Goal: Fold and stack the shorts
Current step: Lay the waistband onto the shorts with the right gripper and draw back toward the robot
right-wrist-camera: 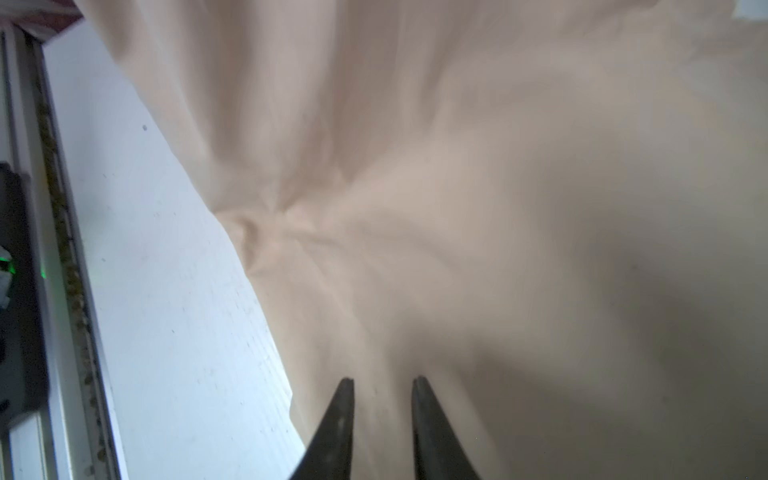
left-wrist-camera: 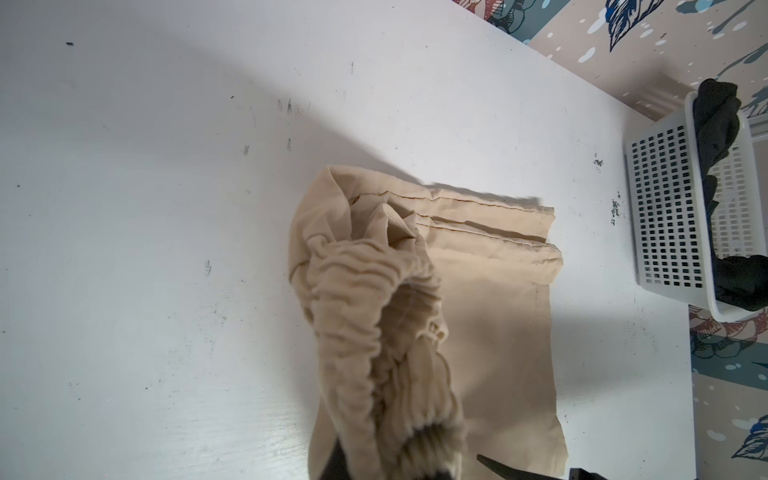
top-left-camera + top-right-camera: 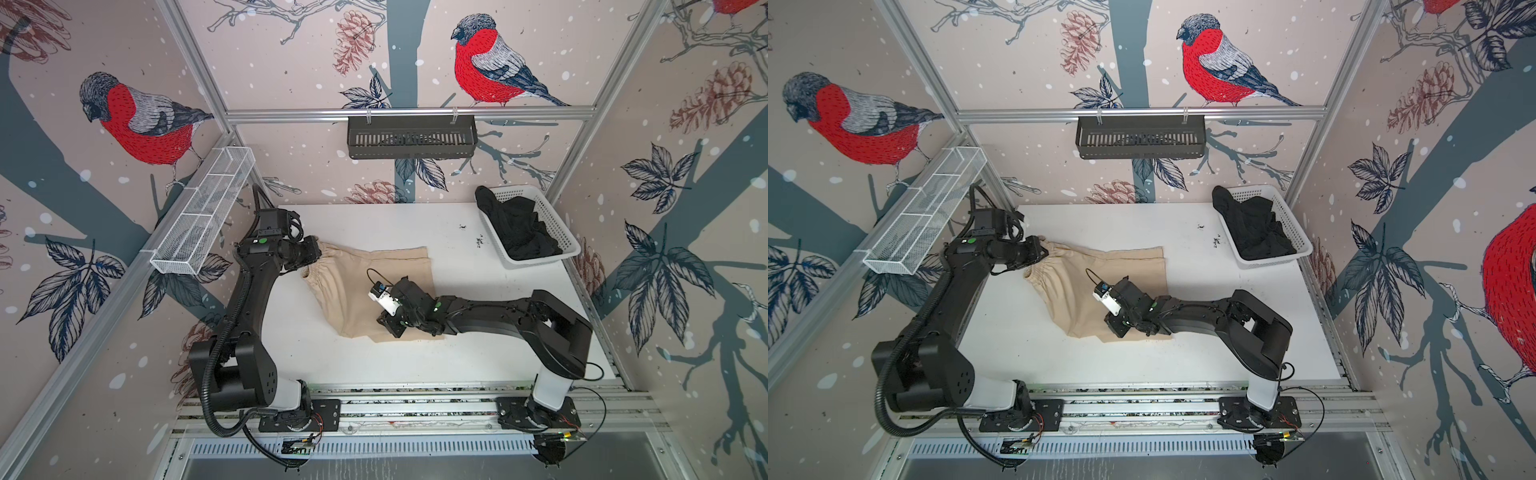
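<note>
The beige shorts [image 3: 357, 286] [image 3: 1075, 291] lie spread on the white table, with the gathered waist at the left and the legs pointing right. My left gripper [image 3: 318, 254] [image 3: 1043, 251] is shut on the waistband, which bunches up over the fingers in the left wrist view [image 2: 382, 465]. My right gripper [image 3: 388, 327] [image 3: 1118, 327] is low over the near edge of the same shorts [image 1: 498, 166]. Its fingertips [image 1: 345, 390] stand a little apart with flat cloth beneath and nothing pinched. The black shorts [image 3: 519, 232] [image 3: 1254, 230] [image 2: 719, 124] lie crumpled in the white basket [image 3: 570, 249] [image 3: 1305, 249] [image 2: 665, 208].
The white basket stands at the table's back right corner. A black slotted shelf [image 3: 411, 137] hangs on the back rail and a white mesh tray [image 3: 203, 216] on the left wall. Bare table [image 3: 374, 361] lies in front of the shorts, ending at the metal front rail [image 3: 415, 405].
</note>
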Robot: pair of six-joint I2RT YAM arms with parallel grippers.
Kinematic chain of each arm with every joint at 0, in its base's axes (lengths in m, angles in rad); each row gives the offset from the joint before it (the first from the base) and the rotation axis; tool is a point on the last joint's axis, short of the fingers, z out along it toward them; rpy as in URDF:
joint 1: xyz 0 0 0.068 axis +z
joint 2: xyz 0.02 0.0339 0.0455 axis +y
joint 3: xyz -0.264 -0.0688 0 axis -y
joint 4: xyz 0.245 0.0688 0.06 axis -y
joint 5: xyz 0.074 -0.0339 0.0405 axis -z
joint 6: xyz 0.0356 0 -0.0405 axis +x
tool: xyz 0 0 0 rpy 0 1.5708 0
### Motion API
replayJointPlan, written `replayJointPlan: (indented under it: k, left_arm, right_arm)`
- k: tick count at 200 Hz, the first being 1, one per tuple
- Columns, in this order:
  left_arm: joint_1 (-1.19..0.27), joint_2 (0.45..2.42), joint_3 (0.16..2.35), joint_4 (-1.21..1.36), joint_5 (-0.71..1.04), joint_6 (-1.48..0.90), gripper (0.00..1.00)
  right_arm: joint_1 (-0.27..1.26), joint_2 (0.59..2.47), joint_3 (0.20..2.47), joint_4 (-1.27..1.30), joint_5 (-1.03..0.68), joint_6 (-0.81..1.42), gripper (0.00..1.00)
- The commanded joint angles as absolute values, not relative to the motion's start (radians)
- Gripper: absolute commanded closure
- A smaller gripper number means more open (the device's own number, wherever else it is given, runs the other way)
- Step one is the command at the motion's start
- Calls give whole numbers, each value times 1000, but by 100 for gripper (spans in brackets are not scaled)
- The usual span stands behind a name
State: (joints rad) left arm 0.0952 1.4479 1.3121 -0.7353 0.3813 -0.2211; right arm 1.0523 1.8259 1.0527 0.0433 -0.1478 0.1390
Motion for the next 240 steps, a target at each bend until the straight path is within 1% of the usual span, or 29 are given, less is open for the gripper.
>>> replayJointPlan:
  k: [1,42,75,107,114,123,128,144,155,181,194,210,240]
  left_arm:
    - [97,1466,1345,-749,381,-202,100]
    - [97,1466,1356,-744,379,-193,100]
    - [98,1472,1352,-733,382,-188,100]
    - [98,1482,1358,-717,390,-193,100]
    - [99,1484,1360,-717,389,-193,100]
    - [98,1486,1366,-717,389,-195,100]
    - [98,1486,1367,-718,389,-196,100]
    - [97,1482,1370,-721,391,-202,100]
    - [90,1480,1367,-725,391,-205,100]
    - [40,1473,1363,-739,350,-215,100]
    - [12,1470,1361,-741,344,-227,100]
    - [-17,1461,1356,-742,335,-245,100]
    - [-96,1442,1359,-757,262,-270,100]
  right_arm:
    - [1090,1883,1117,53,-143,109,84]
    - [1139,2074,1323,-15,-136,60,88]
    - [1167,2208,1460,-80,-155,49,89]
    - [1176,2275,1560,-110,-198,57,90]
    - [1177,2271,1569,-104,-198,64,87]
    - [1173,2249,1565,-85,-193,78,77]
    - [1169,2229,1551,-70,-190,85,73]
    - [1139,2137,1473,-13,-189,115,67]
    - [1115,2051,1385,24,-182,131,59]
    - [1060,1830,1110,77,-97,171,58]
    - [1036,1733,977,82,-60,198,62]
    - [1034,1634,830,68,13,238,72]
    - [1061,1525,649,81,27,317,84]
